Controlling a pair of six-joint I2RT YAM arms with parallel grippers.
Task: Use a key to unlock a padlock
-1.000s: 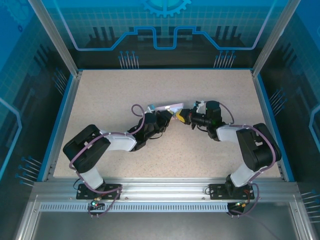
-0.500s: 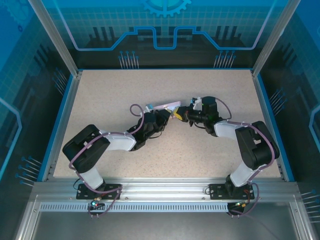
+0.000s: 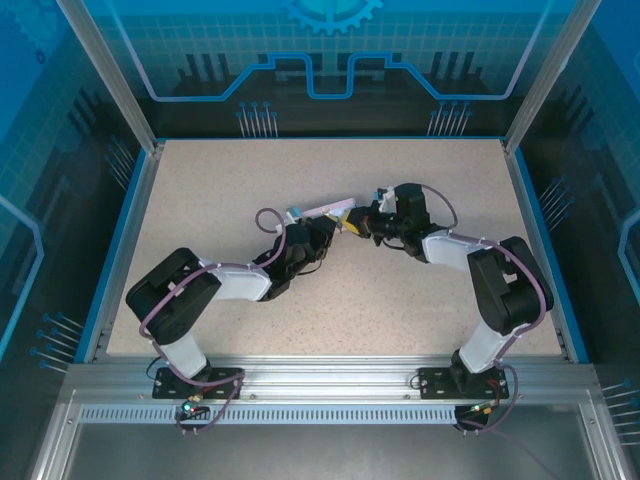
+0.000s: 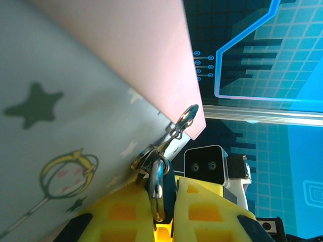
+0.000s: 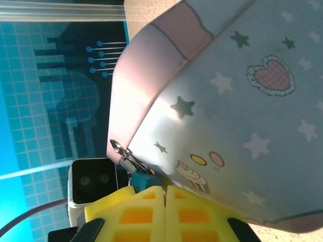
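Left end effector [image 4: 166, 194] was clenched on the padlock [image 4: 154, 169], lower centre of the left wrist view, at the corner latch of the tin [image 4: 75, 101]. Right end effector [image 5: 164, 190] was fully clenched, fingertips together just below the tin. Both met mid-table [image 3: 200, 180].

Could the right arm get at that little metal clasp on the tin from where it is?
Probably yes: the right gripper is right beside the clasp, and nothing seems to block it.
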